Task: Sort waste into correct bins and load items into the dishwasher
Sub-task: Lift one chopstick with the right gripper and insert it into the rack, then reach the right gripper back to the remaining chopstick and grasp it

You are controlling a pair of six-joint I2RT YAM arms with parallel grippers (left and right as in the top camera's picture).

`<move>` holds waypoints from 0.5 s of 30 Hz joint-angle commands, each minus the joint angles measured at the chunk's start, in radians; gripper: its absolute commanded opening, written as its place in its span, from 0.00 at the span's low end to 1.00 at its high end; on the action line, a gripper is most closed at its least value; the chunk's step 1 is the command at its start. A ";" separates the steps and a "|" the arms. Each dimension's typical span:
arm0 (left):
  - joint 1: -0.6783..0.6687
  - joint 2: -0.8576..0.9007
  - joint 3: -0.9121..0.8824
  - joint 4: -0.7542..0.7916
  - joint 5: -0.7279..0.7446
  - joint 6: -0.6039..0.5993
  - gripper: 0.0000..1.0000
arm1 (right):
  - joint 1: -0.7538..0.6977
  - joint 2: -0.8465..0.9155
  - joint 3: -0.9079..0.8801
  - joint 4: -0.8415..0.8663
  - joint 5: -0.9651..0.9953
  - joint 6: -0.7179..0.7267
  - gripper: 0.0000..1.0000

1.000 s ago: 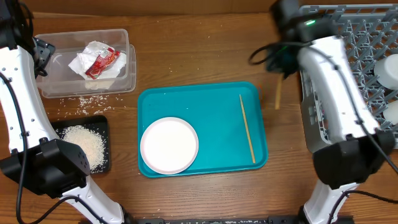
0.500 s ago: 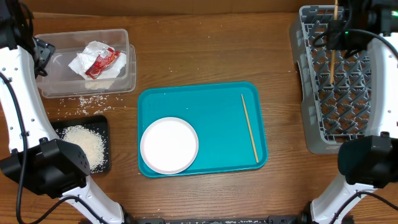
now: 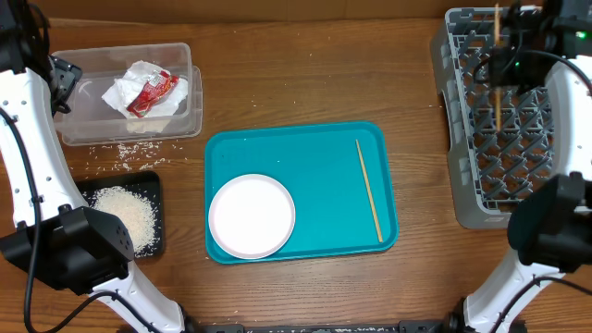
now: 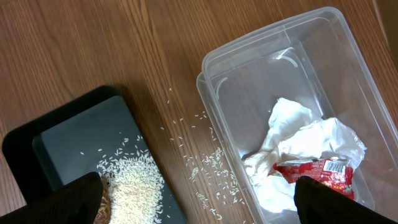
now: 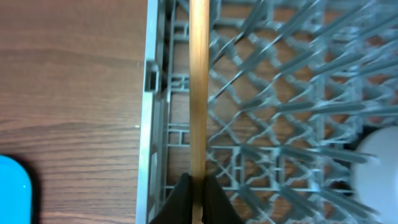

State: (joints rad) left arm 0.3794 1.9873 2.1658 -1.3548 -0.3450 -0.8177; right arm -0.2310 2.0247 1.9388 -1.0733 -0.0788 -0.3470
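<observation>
My right gripper (image 3: 499, 65) hangs over the grey dishwasher rack (image 3: 499, 176), shut on a wooden chopstick (image 3: 497, 102). In the right wrist view the chopstick (image 5: 199, 74) runs straight up from between the fingers (image 5: 180, 199), just inside the rack's left wall (image 5: 149, 93). A second chopstick (image 3: 369, 190) lies on the teal tray (image 3: 314, 148) beside the small white plate (image 3: 252, 215). My left gripper (image 4: 202, 205) stands open above the gap between the clear tub (image 4: 249, 74) and the black tray (image 4: 74, 137). Napkins (image 4: 298, 137) and a red wrapper (image 4: 317, 171) lie in the tub, and rice (image 4: 134, 186) sits in the black tray.
Loose rice grains (image 3: 120, 153) are scattered on the wooden table between the tub (image 3: 92, 120) and the black tray (image 3: 153, 185). A white dish (image 5: 376, 162) sits in the rack at the right edge of the right wrist view. The teal tray occupies the table's middle.
The right arm carried the chopstick from beside the rack's left edge to above the rack, and is moving now. The left arm has not moved.
</observation>
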 commanded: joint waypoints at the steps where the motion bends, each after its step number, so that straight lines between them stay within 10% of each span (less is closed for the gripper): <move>1: -0.008 -0.029 -0.003 0.000 -0.017 -0.020 1.00 | 0.005 0.040 -0.022 0.004 -0.040 -0.019 0.27; 4: -0.008 -0.029 -0.003 0.000 -0.017 -0.020 1.00 | 0.006 0.050 -0.022 -0.014 -0.040 -0.016 0.46; 15: -0.008 -0.029 -0.003 0.000 -0.016 -0.021 1.00 | 0.006 -0.073 -0.001 -0.085 -0.107 0.156 0.47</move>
State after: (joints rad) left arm 0.3794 1.9873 2.1658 -1.3544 -0.3450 -0.8177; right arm -0.2283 2.0663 1.9160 -1.1366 -0.1116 -0.2615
